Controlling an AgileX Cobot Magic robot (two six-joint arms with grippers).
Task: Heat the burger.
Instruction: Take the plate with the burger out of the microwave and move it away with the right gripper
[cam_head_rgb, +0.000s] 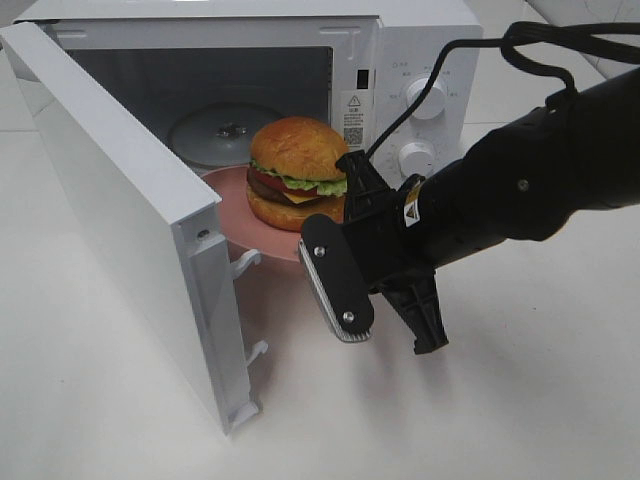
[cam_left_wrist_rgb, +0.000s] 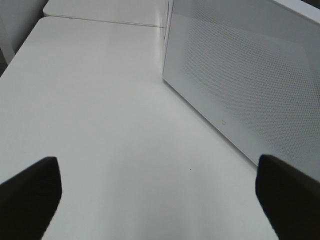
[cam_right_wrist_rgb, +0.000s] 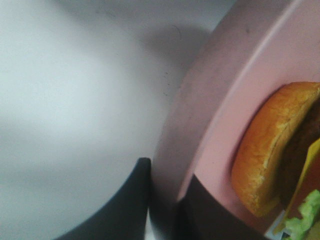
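The burger, a domed golden-brown bun over green lettuce, yellow cheese and a dark patty, sits on a round pink plate that hangs at the mouth of the white microwave oven, half across the threshold, with the oven's white door swung wide to the left and the glass turntable waiting behind it. The right gripper is clenched on the plate's near rim, one finger above and one below, as the right wrist view shows plainly. The left gripper stands wide apart over bare white worktop beside the door's outer face, holding nothing. As for handling, the burger looks like a loose stack: soft, squashable and apt to slide layer from layer, so it is best left untouched and carried by the plate. The plate appears stiff and smooth, perhaps slippery; held by a single edge, the weight of the burger further in levers against the grip, so it probably wants to droop or pivot. I would judge a level, slow motion the safe course, keeping the rim pinch deep and clear of the bun.
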